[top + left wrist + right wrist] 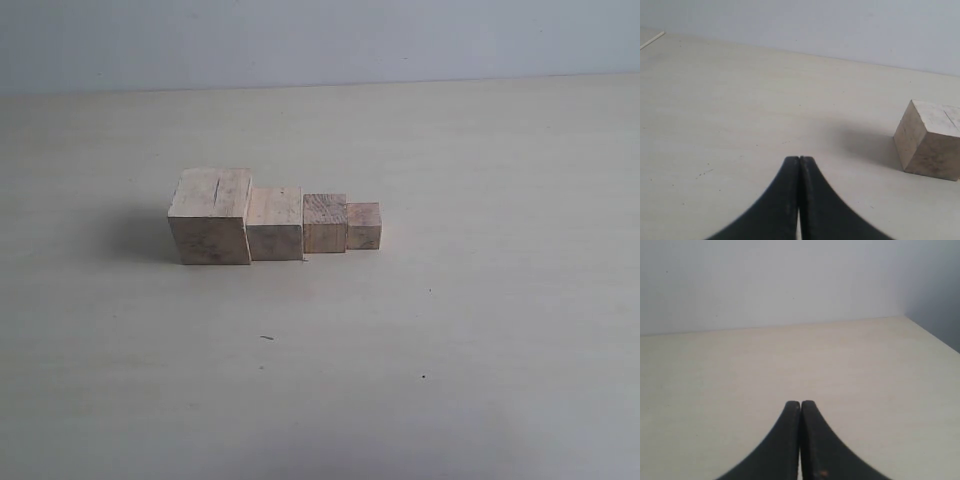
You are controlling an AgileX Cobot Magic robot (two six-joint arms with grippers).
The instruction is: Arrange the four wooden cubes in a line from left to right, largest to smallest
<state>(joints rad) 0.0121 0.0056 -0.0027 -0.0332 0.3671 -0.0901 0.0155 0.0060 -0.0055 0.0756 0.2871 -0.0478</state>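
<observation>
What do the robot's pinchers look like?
The left gripper and right gripper each have two smooth black jaws, broad at the base, curving to narrow rounded tips. No cables or markings show. The right has a tiny orange speck.

Left gripper (799,159) fingers pressed together, empty; right gripper (800,403) likewise.

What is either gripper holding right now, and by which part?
Nothing is held. The left gripper and right gripper are both shut and empty, and the four pale wooden cubes sit in a row on the table.
</observation>
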